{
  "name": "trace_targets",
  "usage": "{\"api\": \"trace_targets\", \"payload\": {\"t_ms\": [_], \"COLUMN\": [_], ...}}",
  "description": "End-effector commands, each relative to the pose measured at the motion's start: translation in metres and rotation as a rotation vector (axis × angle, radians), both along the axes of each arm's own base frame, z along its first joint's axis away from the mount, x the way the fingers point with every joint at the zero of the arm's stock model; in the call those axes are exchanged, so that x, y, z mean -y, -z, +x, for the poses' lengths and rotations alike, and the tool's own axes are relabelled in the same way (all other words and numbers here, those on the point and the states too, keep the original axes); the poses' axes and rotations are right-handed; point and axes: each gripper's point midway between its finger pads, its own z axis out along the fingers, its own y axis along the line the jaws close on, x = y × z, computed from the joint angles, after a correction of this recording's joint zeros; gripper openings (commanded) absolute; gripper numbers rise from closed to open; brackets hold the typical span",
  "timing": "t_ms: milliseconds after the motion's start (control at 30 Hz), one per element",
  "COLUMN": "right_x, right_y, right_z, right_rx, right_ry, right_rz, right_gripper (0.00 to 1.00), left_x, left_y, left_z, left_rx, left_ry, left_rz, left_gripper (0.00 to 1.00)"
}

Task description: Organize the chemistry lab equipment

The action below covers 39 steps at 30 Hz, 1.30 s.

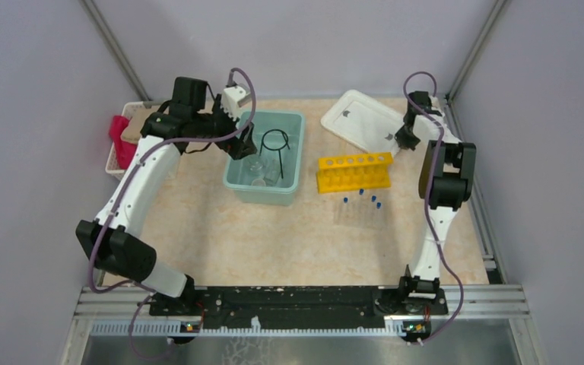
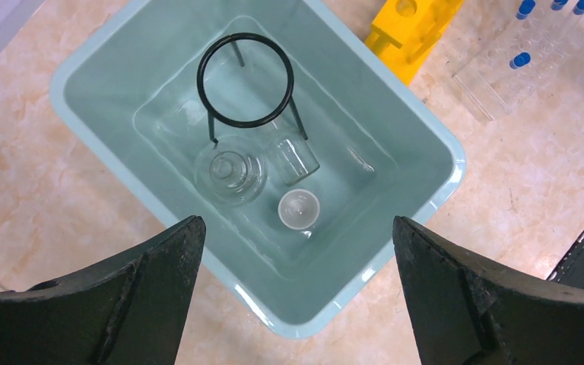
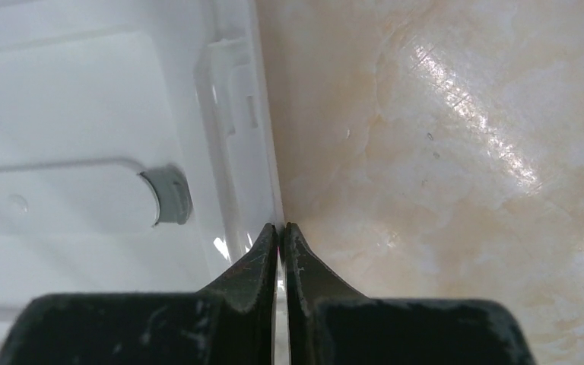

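Black fingers frame the bottom of the left wrist view. The left gripper is spread as wide as it goes, holding nothing, hanging right over the bin.

Down on the bin floor sits the glass: what looks like a flask standing up, a beaker tipped on its side just beside it, and a small cup upright next to both. All of it is clear, thin-walled and glinting. My read is that it's light, hard, slick and breakable, so a soft squeeze across a wall or rim, never a hard clamp. That tipped beaker could roll, too.

Behind them stands the ring, black wire on thin legs. It looks stiff, light and tough, and a leg or the hoop seems the easy hold.

Out past the bin, the yellow rack stands on the table, holes up. It's rigid plastic, best taken by an end. Near it stand the blue-capped tubes, upright in a clear rack, slender and likely to crack, so grip near the cap, gently.

Far right, the right gripper is pinched tight, and it looks to have the thin rim of the white lid nipped between its tips.
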Motion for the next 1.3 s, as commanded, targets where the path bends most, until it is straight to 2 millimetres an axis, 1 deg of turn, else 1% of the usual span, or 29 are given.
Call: {"api": "trace_targets", "payload": {"t_ms": [0, 167, 300, 433, 567, 767, 833, 933, 967, 1000, 1033, 1100, 1167, 1267], "right_x": [-0.004, -0.01, -0.015, -0.025, -0.039, -0.059, -0.066, -0.076, -0.085, -0.089, -0.093, -0.102, -0.116, -0.143], "right_y": [-0.081, -0.157, -0.209, -0.245, -0.275, -0.321, -0.341, -0.38, -0.394, -0.405, -0.417, -0.44, -0.46, -0.48], "right_z": [0.018, 0.024, 0.019, 0.007, -0.01, -0.036, -0.047, -0.065, -0.073, -0.079, -0.084, -0.096, -0.109, -0.128], "right_rx": [0.21, 0.393, 0.498, 0.566, 0.637, 0.731, 0.78, 0.88, 0.915, 0.941, 0.969, 1.032, 1.092, 1.139], "right_ry": [-0.007, -0.021, -0.038, -0.065, -0.107, -0.16, -0.182, -0.212, -0.234, -0.245, -0.256, -0.287, -0.34, -0.414], "right_rz": [-0.006, -0.01, 0.004, 0.031, 0.083, 0.113, 0.105, 0.039, 0.024, 0.008, -0.004, -0.028, -0.07, -0.153], "right_gripper": [0.0, 0.0, 0.0, 0.0, 0.0, 0.0, 0.0, 0.0, 0.0, 0.0, 0.0, 0.0, 0.0, 0.0], "left_x": [-0.011, -0.015, -0.017, -0.017, -0.016, -0.028, -0.033, -0.03, -0.026, -0.023, -0.02, -0.017, -0.015, -0.014], "left_y": [-0.027, -0.033, -0.036, -0.045, -0.052, -0.055, -0.057, -0.069, -0.074, -0.08, -0.091, -0.102, -0.11, -0.115], "left_z": [-0.007, -0.01, -0.012, -0.021, -0.028, -0.02, -0.017, -0.019, -0.022, -0.023, -0.025, -0.026, -0.027, -0.031], "left_rx": [0.039, 0.069, 0.104, 0.201, 0.326, 0.419, 0.443, 0.415, 0.391, 0.378, 0.381, 0.381, 0.379, 0.356], "left_ry": [-0.04, -0.042, -0.016, 0.063, 0.139, 0.144, 0.131, 0.101, 0.09, 0.085, 0.083, 0.083, 0.073, 0.07], "left_rz": [-0.028, -0.026, -0.001, 0.014, 0.029, 0.137, 0.16, 0.11, 0.073, 0.043, 0.015, -0.018, -0.038, -0.054], "left_gripper": [0.99, 0.99, 0.99, 0.99, 0.99, 0.99, 0.99, 0.99, 0.99, 0.99, 0.99, 0.99, 0.99, 0.99]}}
